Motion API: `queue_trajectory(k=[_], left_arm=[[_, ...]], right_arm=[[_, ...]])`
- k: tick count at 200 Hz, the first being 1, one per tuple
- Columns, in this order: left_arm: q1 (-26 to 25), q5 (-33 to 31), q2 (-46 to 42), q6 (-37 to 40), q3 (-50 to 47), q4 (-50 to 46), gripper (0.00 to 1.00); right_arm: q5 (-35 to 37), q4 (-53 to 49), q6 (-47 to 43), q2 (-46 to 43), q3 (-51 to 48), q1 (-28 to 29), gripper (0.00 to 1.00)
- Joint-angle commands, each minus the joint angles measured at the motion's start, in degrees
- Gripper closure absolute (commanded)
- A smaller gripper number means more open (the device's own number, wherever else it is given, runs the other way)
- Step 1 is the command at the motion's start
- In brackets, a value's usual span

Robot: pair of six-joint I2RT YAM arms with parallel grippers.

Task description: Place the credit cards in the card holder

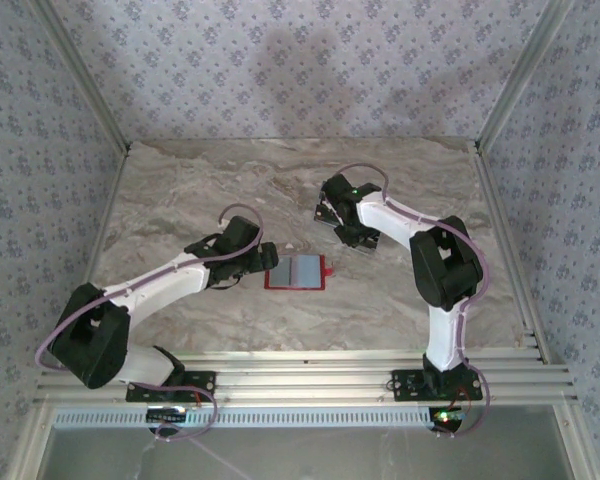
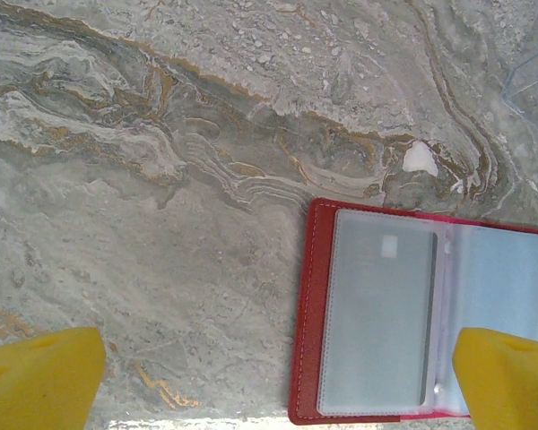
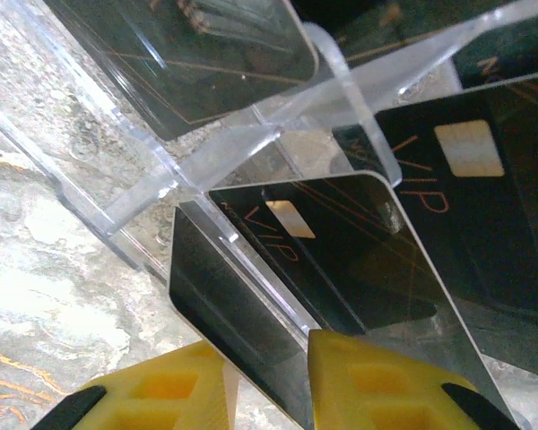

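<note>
The card holder (image 1: pixel 296 272) lies open and flat on the marble table, red with frosted grey-blue pockets (image 2: pixel 381 309). My left gripper (image 2: pixel 273 381) hangs wide open over its left edge, with one yellow finger (image 2: pixel 507 376) above the right page; in the top view it (image 1: pixel 265 255) sits just left of the wallet. Black credit cards with "VIP" lettering stand in a clear acrylic rack (image 3: pixel 206 161). My right gripper (image 3: pixel 267 358) straddles the lower corner of one leaning credit card (image 3: pixel 341 260), its fingers close on either side with a narrow gap still showing. More cards (image 3: pixel 484 206) stand behind it.
The right arm reaches to the table's middle back, gripper (image 1: pixel 332 208) down at the rack. A corner of clear acrylic (image 2: pixel 533 72) shows beyond the wallet. Patterned walls and metal rails (image 1: pixel 280 375) border the marble table (image 1: pixel 180 190).
</note>
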Motion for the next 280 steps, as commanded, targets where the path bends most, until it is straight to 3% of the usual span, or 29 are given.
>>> queue_trajectory(k=[1, 119, 212, 246, 280], left_arm=[[0.44, 0.55, -1.92, -0.71, -0.58, -0.75, 0.0], [0.42, 1.08, -2.29, -1.03, -0.44, -0.66, 0.0], [0.41, 1.26, -2.4, -0.3, 0.94, -1.25, 0.0], [0.43, 0.91, -2.56, -0.08, 1.36, -1.64, 0.0], [0.41, -0.63, -2.13, 2.22, 2.47, -3.39, 0.0]], right_arm=[[2.95, -2.53, -1.58, 1.74, 2.33, 0.75, 0.71], [5.69, -2.32, -8.02, 1.2, 1.71, 3.61, 0.86], [3.58, -1.13, -13.01, -6.05, 2.01, 6.52, 1.0], [3.01, -2.69, -11.68, -9.52, 4.14, 7.21, 1.0], [-2.07, -6.57, -3.39, -12.54, 8.7, 6.99, 1.0]])
